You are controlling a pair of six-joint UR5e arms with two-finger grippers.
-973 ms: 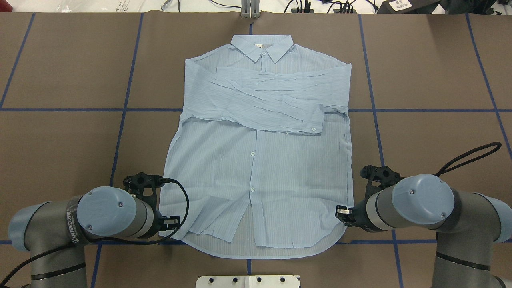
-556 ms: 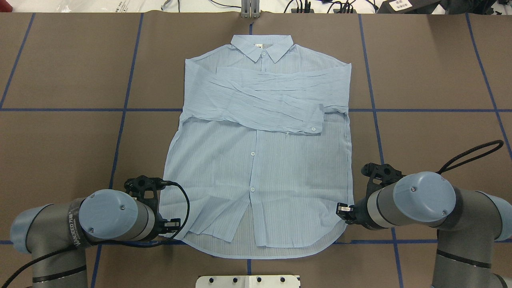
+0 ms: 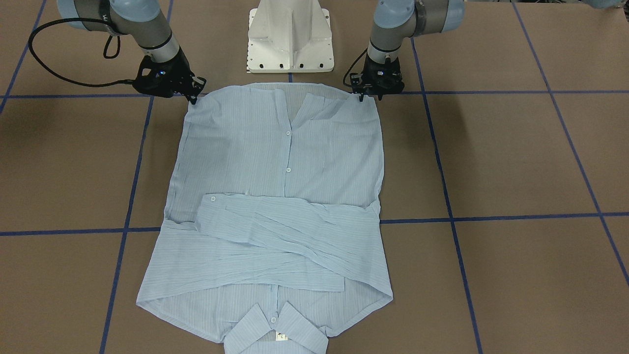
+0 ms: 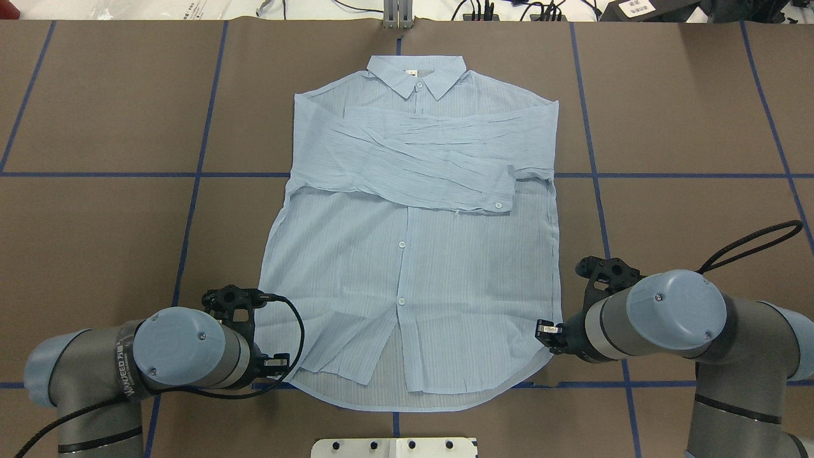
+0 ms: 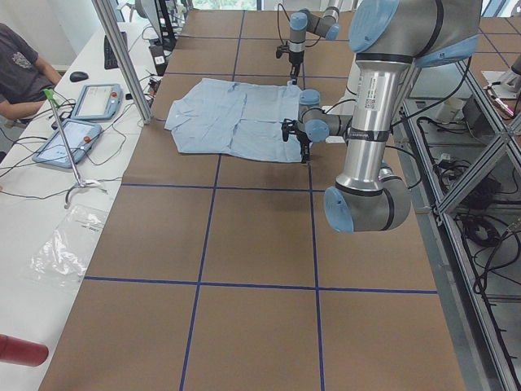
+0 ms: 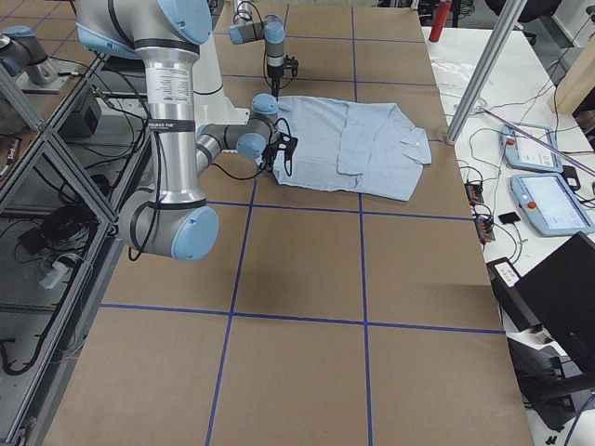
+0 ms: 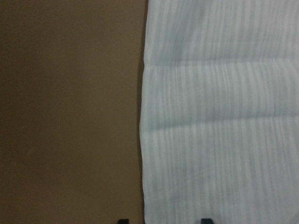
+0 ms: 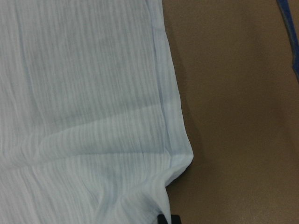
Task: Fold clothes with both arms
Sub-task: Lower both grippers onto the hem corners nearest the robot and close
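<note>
1. Left hand (image 3: 371, 97) sits low at the shirt (image 4: 407, 280)'s hem corner on the robot's left. In its wrist view we see the fingertips (image 7: 122, 220) spread apart, with the shirt's side edge running between them. It is open and grips nothing.
2. Right hand (image 3: 193, 100) is down at the opposite hem corner. In its wrist view we find the fingertips (image 8: 168, 218) drawn together at the cloth's edge, and the fabric puckers toward them. We read it as closed on the shirt.
3. Between the two hands, on the robot's side, the white pedestal (image 3: 290, 37) stands just short of the hem, not touching it.
4. We see the shirt lying flat and front up on the brown tabletop (image 4: 95, 242), hem toward the robot. Below the lowest button (image 4: 401, 300) the front panels part, and one flap is turned over on itself.
5. Further out, both sleeves (image 4: 420, 152) are folded across the chest, one over the other. The upper one ends in a cuff (image 4: 499, 191) with a white button, near the shirt's edge on the robot's right.
6. Farthest from the robot is the collar (image 4: 416, 75), spread open near the tabletop's far edge.
7. Blue tape lines (image 4: 127, 174) cross the tabletop in a grid, and some run under the shirt.
</note>
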